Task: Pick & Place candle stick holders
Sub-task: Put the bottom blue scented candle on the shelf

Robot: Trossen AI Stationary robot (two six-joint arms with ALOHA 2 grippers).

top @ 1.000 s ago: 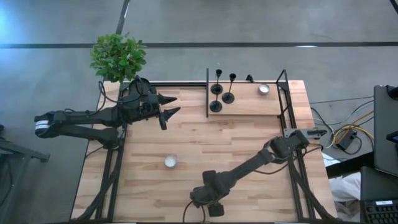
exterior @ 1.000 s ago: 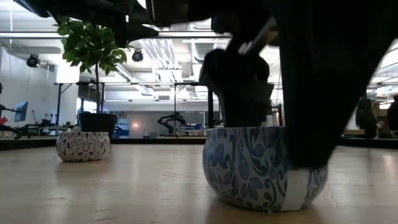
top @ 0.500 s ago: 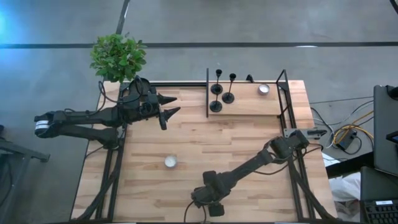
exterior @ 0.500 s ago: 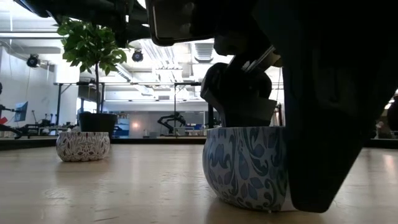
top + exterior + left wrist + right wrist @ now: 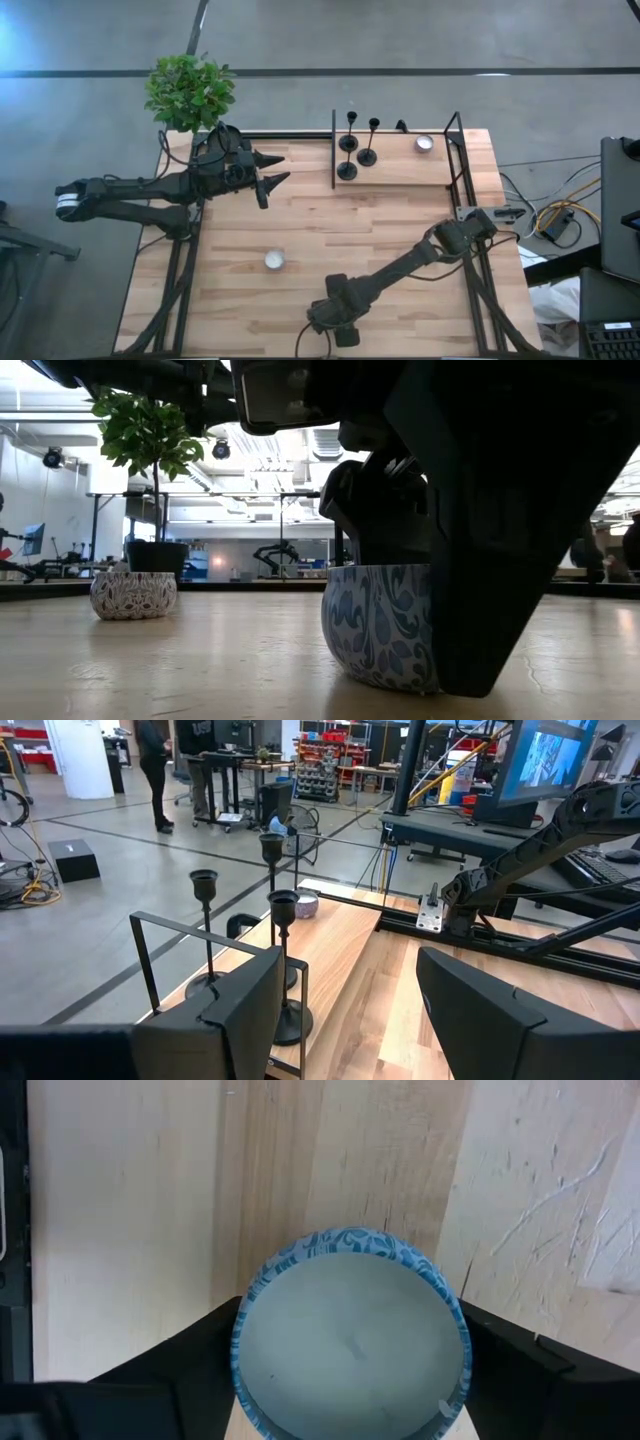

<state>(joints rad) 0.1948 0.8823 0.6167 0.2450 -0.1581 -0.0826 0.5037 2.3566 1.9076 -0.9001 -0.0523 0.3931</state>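
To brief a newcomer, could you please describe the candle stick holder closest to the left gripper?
Find the black-railed wooden shelf at the far edge of the table. Three black candle stick holders cluster at its left end; the front holder stands nearest the table's middle, beside the rail.

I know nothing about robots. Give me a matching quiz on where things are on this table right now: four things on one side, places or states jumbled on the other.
Things
1. candle stick holders
2. leafy plant
3. blue patterned bowl
4. left gripper

Places or states
A. open, in the air over the far left part of the table
B. beneath the right gripper, at the table's near edge
C. standing together on the framed board at the far side
D. by the table's far left corner

Pairs: 1-C, 2-D, 3-B, 4-A
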